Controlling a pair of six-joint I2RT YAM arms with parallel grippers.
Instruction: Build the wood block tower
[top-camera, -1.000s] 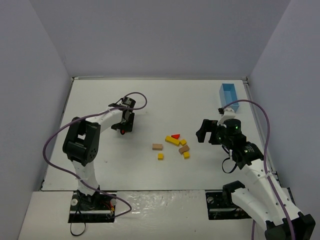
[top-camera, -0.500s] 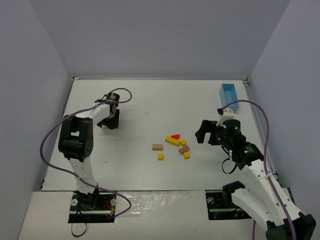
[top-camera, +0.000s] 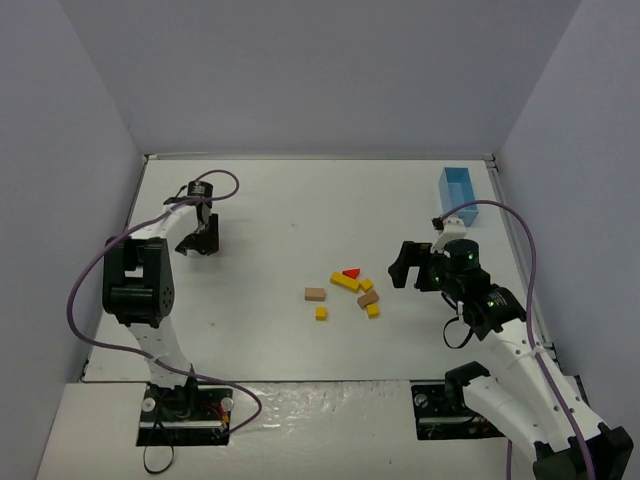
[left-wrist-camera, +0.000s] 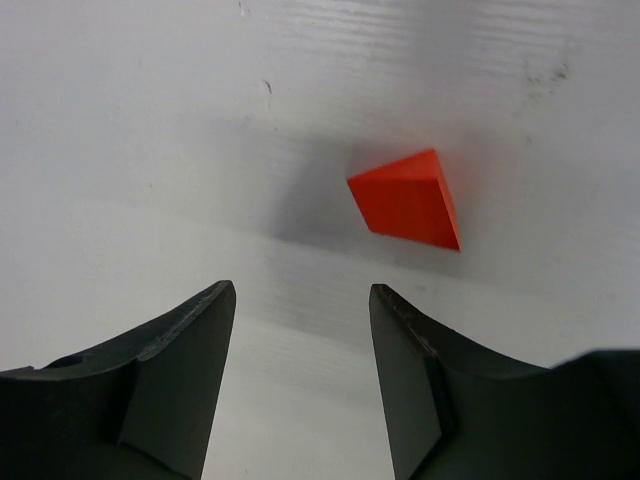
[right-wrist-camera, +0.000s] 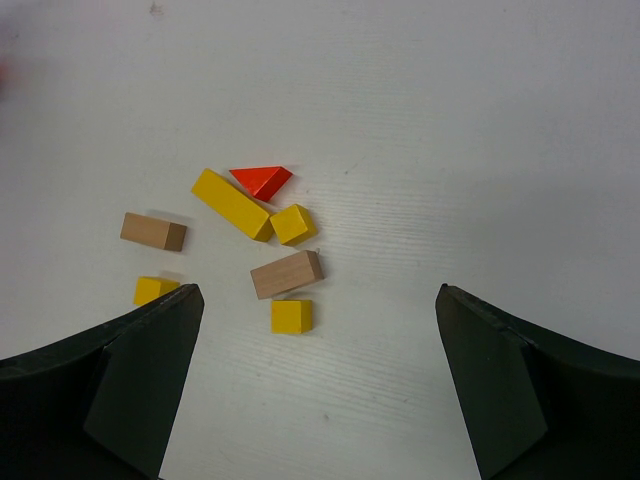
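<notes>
The left gripper (left-wrist-camera: 300, 292) is held partly apart and empty, a red wedge (left-wrist-camera: 408, 200) seen upper right of it; the right gripper (top-camera: 403, 266) is spread wide.

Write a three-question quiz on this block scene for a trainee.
1. How many yellow blocks lie loose on the table in the right wrist view?
2. True or false: the left gripper is clamped on the lone red wedge.
3. Where does the light-blue box stand? A) near the table's far right corner B) at its near left corner C) beside the left gripper
Key: 1. Four. 2. False: the wedge lies ahead of its open, empty jaws. 3. A.
</notes>
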